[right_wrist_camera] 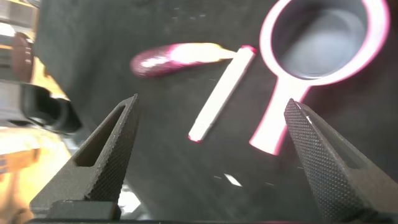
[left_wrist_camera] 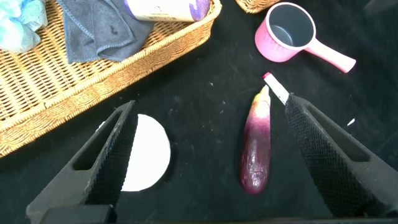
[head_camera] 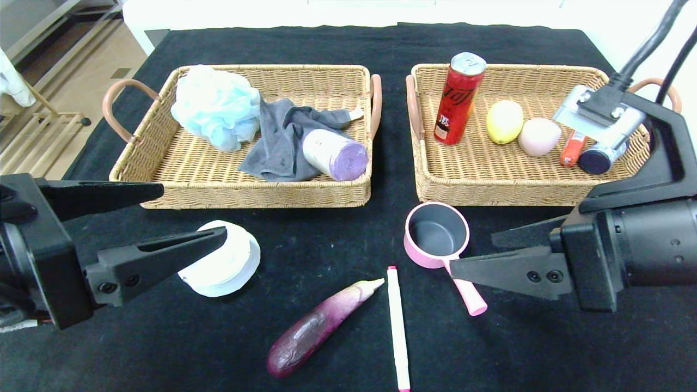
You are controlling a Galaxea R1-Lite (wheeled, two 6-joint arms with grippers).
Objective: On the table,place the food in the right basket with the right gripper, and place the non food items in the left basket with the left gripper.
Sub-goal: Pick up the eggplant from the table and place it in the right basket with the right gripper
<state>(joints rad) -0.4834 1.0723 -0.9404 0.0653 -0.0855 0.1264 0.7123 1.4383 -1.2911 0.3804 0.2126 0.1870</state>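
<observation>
Left tool: you hold it spread wide and empty, low over the counter, straddling the white round lid — likely your next non-food pick.
Right tool: also spread and empty, hovering by the pink saucepan.
Eggplant: the only food left out; it lies between both tools.
Eggplant axis: long axis diagonal, pale stem tip aimed at the right basket, beside the pink marker.

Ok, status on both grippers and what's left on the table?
Left gripper open above white lid. Right gripper open over pink pot. Eggplant, marker unsorted.
</observation>
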